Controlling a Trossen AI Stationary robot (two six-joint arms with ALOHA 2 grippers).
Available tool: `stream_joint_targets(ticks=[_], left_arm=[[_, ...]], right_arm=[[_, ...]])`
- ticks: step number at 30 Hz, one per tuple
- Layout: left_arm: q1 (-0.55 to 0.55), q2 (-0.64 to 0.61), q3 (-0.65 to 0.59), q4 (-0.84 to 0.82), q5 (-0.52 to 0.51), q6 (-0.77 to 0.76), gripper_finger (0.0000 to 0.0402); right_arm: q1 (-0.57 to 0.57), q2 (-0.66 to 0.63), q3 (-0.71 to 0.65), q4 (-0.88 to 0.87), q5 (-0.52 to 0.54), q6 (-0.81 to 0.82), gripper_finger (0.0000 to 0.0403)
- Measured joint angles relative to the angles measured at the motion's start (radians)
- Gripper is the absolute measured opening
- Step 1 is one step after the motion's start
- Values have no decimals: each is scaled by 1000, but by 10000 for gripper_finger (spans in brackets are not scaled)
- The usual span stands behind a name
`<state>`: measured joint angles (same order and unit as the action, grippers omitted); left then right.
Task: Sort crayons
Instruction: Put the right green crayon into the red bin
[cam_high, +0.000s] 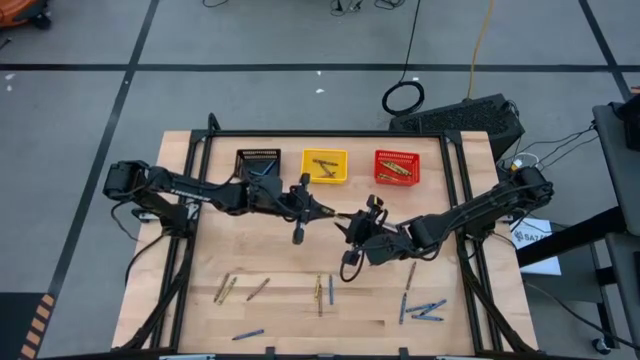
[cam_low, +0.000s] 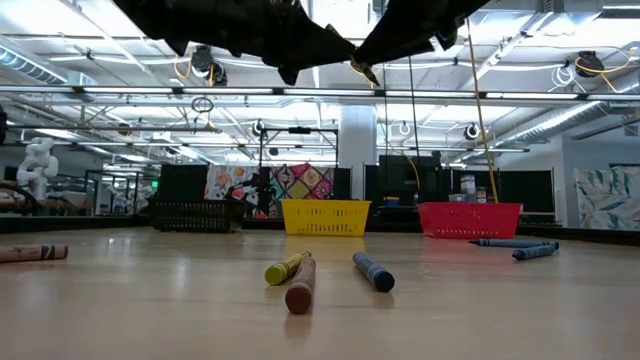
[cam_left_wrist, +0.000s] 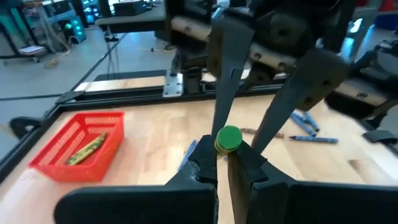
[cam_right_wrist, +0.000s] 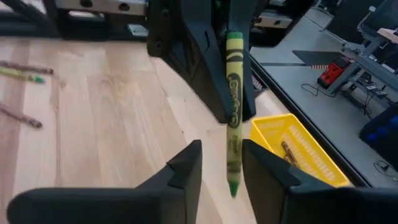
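The left gripper (cam_left_wrist: 222, 163) is clamped narrow on one end of a thin olive-green wax crayon (cam_right_wrist: 233, 118), held in the air above the middle of the pale wooden table (cam_high: 280, 310). Facing it tip to tip, the right gripper (cam_right_wrist: 221, 163) stands with its fingers spread, the crayon hanging between them with a gap showing only on its left side in the right wrist view. This looks like a hand-over between the arms, with the left one now carrying the stick.

The risk lies in the close quarters. If the right gripper pulls away at a slant, a finger could brush the free end and twist the crayon in the left grip, or knock it loose onto the table. The left hold covers only a short length, so a small bump may be enough.

The crayon's long axis runs along the line between the two grippers, its pointed tip toward the right gripper and its flat butt toward the left wrist camera.

Beyond the arms, at the far edge, stand a black mesh basket (cam_high: 258, 163), a yellow mesh basket (cam_high: 324, 166) and a red mesh basket (cam_high: 397, 168); loose crayons lie scattered near the front edge.
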<state>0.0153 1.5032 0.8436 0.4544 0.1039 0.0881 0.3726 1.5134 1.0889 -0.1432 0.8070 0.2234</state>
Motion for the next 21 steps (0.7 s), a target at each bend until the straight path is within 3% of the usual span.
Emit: stream_joint_targets(ticks=[5, 8, 14, 21], left_arm=[[26, 0, 0, -42, -4, -1, 4], [41, 0, 0, -55, -3, -1, 4], [107, 0, 0, -75, -3, 51, 4], [219, 0, 1, -90, 33, 83, 4]], right_arm=[[9, -65, 0, -177, 59, 129, 115], [10, -116, 0, -387, 106, 310, 116], [9, -169, 0, -754, 89, 673, 116], [6, -140, 0, -911, 79, 809, 116]])
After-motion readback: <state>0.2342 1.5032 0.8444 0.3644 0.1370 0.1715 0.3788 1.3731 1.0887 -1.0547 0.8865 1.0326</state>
